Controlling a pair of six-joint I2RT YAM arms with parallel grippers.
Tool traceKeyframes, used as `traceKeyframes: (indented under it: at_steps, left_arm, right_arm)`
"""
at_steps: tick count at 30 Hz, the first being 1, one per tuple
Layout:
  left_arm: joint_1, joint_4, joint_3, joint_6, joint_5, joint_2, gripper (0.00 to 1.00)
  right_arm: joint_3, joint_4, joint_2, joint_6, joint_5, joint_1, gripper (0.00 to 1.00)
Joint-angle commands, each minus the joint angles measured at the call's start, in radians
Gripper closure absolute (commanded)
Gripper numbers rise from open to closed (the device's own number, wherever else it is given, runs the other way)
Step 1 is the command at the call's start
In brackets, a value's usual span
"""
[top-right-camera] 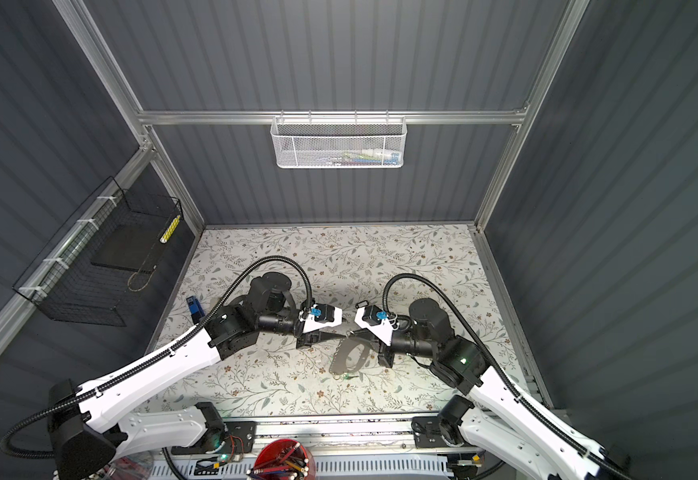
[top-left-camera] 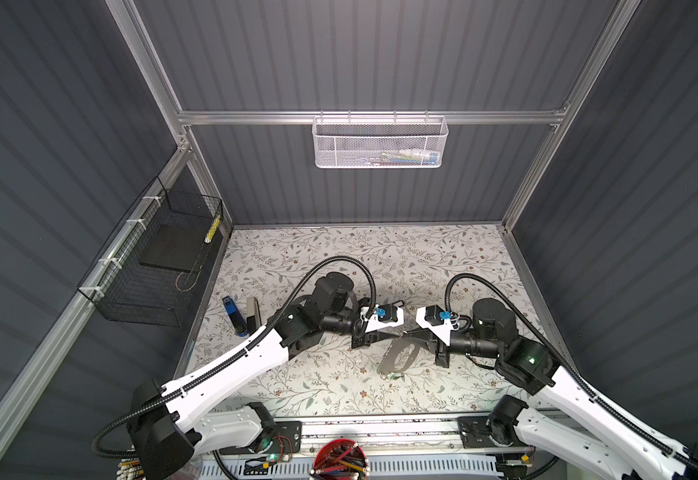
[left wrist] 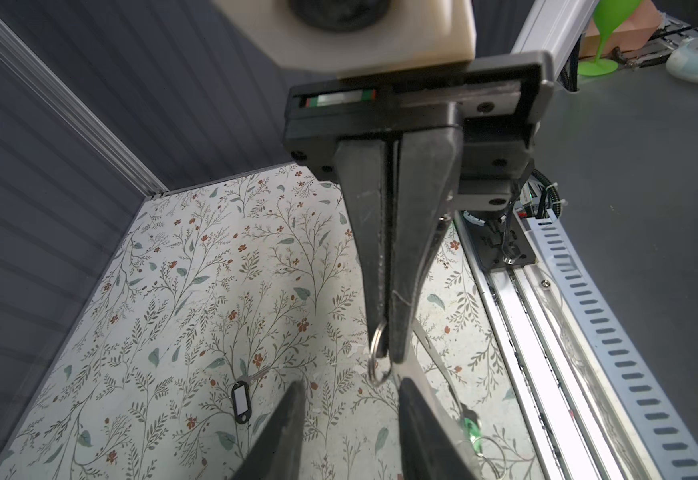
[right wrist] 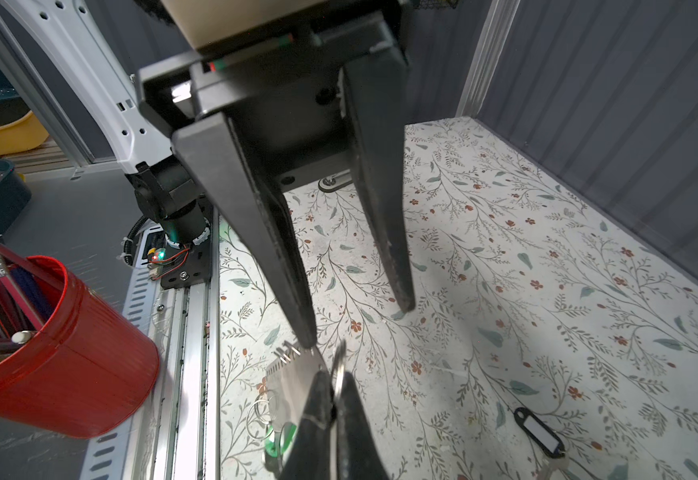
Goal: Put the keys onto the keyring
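– While the left gripper [right wrist: 357,324] stands on the left with its jaws parted and nothing between them, where has the job got to?

– Mid-threading, I'd judge. Just right of it, the right gripper [left wrist: 387,353] is pinched tight on a small silver wire ring [right wrist: 340,361]. The light silver, flat, D-shaped metal keyring [top-left-camera: 389,354] with its row of little holes hangs tilted just beside that grip, top end up at the gripper, bottom end low over the floral-patterned tabletop [top-left-camera: 318,257]. Whether the grip takes in the keyring's edge as well, I cannot tell.

– And the keys?

– The small metal key with the bright green plastic tag [left wrist: 470,428] sits at the keyring's lower end. It looks attached, though the join is too small to be sure. The small metal key with the black-framed, white-insert tag [left wrist: 240,401] lies flat on the tabletop, well apart from both grippers and untouched.

– So what next?

– My guess: the empty left gripper has to close on the held ring, and the right gripper then lets go. That calls for a fine, steady approach, since a split ring opens only a sliver.

– Any writing?

– None legible. The white insert is blank, and I see no brand anywhere.
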Motion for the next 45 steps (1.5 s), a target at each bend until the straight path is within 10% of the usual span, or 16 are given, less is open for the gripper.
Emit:
traceKeyframes:
  at_steps: [1, 25, 45]
  left_arm:
    - [-0.023, -0.065, 0.04, 0.048, -0.051, 0.014, 0.62]
    - [-0.074, -0.081, 0.061, 0.077, -0.023, 0.067, 0.83]
    - [-0.046, -0.089, 0.07, 0.03, -0.008, 0.01, 0.69]
  right_arm:
    - [0.038, -0.026, 0.011, -0.013, -0.031, 0.002, 1.0]
    - [0.048, -0.012, 0.038, -0.039, -0.035, 0.002, 1.0]
    - [0.019, -0.017, 0.025, -0.076, -0.035, 0.005, 0.99]
